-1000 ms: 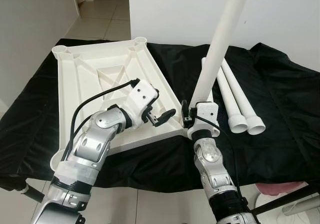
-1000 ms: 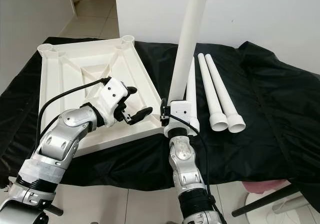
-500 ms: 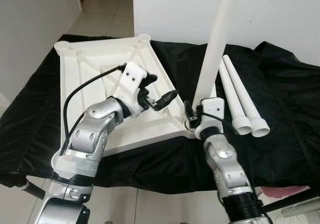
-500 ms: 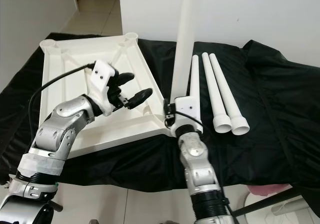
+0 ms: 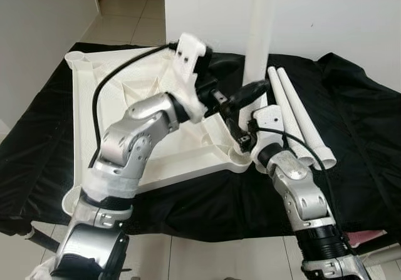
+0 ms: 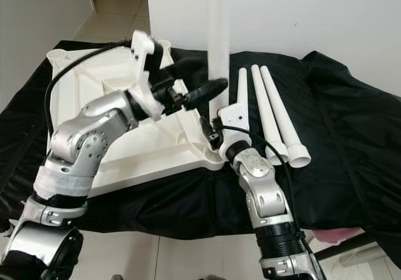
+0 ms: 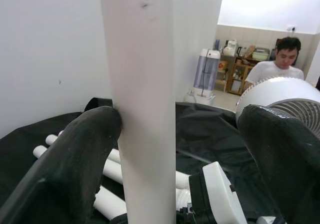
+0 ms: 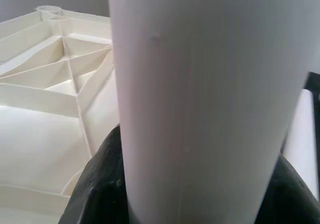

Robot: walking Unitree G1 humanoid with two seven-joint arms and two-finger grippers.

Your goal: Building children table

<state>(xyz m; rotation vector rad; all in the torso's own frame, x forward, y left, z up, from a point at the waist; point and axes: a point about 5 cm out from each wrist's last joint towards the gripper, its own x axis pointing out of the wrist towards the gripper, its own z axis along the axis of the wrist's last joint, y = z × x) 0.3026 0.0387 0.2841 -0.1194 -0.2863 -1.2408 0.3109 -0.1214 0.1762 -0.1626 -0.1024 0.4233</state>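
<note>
The white tabletop (image 5: 182,148) lies upside down on a black cloth. One white leg (image 5: 260,36) stands upright over its near right corner socket (image 5: 241,160); the leg's lower end is hidden behind the grippers. My right gripper (image 5: 244,139) is shut on the leg low down, and the right wrist view has the leg (image 8: 200,83) between its black fingers (image 8: 100,184). My left gripper (image 5: 250,93) is raised and open, straddling the leg (image 7: 142,108) higher up. One finger (image 7: 85,149) touches it and the other stands well apart.
Three spare white legs (image 6: 269,114) lie side by side on the cloth to the right. A white wall rises behind the table. In the left wrist view a person (image 7: 277,58) sits far off behind a white fan (image 7: 280,91).
My left arm rose from over the tabletop and swung right, so its open fingers now straddle the leg. The leg went from leaning to upright while the right gripper kept hold.
</note>
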